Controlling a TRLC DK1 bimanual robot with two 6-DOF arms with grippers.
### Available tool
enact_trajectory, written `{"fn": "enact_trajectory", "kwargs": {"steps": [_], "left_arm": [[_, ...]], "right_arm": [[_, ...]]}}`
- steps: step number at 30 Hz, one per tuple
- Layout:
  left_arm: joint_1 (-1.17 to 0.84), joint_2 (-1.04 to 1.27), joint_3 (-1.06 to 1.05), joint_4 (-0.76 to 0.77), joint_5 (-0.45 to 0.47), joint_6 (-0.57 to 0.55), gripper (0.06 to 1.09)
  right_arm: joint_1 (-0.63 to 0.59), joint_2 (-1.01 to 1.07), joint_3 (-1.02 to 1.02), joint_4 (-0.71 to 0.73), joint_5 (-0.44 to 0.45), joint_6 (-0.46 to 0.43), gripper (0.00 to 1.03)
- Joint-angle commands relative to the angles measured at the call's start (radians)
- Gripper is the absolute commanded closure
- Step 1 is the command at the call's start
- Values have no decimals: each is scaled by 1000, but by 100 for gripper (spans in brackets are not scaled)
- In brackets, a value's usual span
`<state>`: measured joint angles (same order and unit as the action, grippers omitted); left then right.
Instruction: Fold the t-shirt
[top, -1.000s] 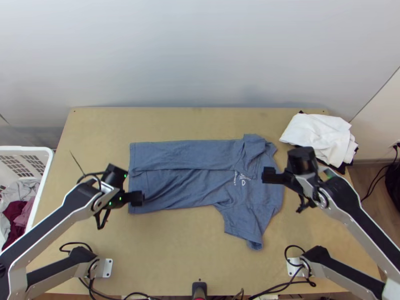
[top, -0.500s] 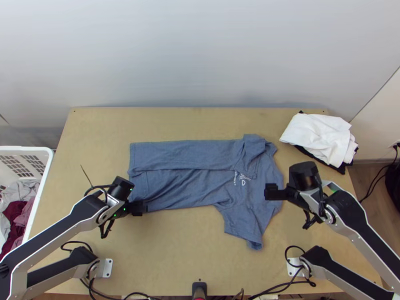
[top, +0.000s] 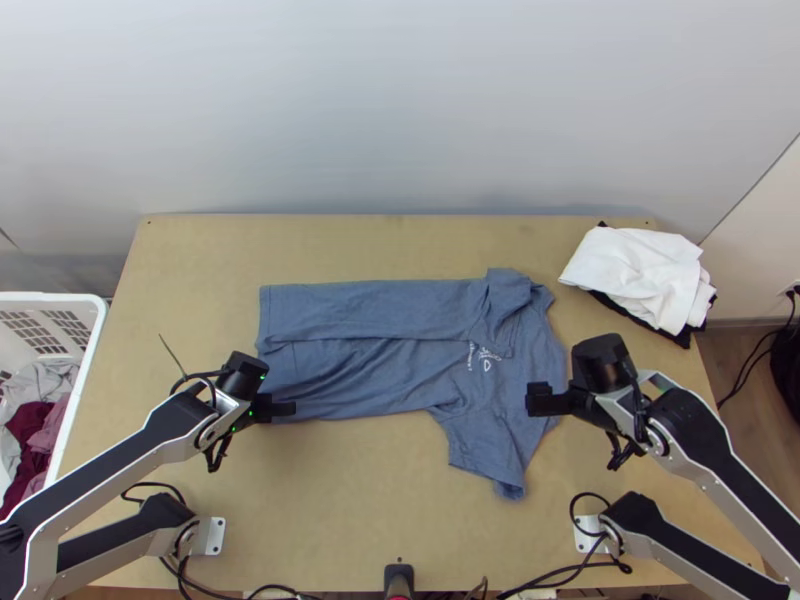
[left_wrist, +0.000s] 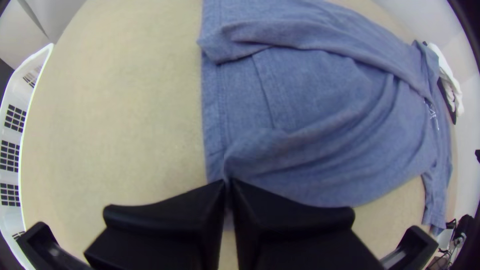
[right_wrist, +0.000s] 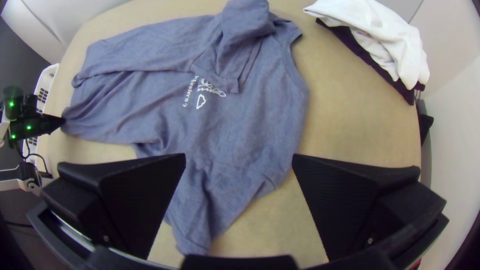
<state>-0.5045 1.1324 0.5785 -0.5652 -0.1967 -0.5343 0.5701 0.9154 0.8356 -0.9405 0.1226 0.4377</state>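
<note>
The blue t-shirt (top: 400, 375) lies lengthwise on the table, its far side folded inward over the body and one sleeve spread toward the near edge. At the near corner of its hem, my left gripper (top: 292, 408) is shut on the cloth; folds run from the pinch. In the left wrist view the fingertips of the left gripper (left_wrist: 228, 184) meet over the t-shirt (left_wrist: 310, 100). Beside the collar end, over the near shoulder, stands my right gripper (top: 530, 400). In the right wrist view the right gripper (right_wrist: 239, 160) is open above the t-shirt (right_wrist: 235, 130), nothing between its fingers.
White cloth (top: 635, 270) lies on dark cloth (top: 682, 338) at the table's far right corner. A white basket (top: 88, 345) with clothes stands off the left edge. Bare wood (top: 380, 500) runs along the near side, where cables lie.
The left gripper has come down a little and shut on the hem corner, which is now drawn in slightly. The right gripper has moved toward the near edge.
</note>
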Motion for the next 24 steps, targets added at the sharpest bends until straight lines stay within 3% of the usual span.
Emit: {"fn": "enact_trajectory", "kwargs": {"steps": [1,12,24], "left_arm": [[1,4,-2,4,-9,5,104],[3,21,6,-5,-9,8,104],[34,35,17,-21,-9,10,104]], "right_arm": [[30,-1,-18,-27,-31,-2,4],[151,4,-64,-139,-267,12,5],[266,54,-219,-49,-339,39,5]]}}
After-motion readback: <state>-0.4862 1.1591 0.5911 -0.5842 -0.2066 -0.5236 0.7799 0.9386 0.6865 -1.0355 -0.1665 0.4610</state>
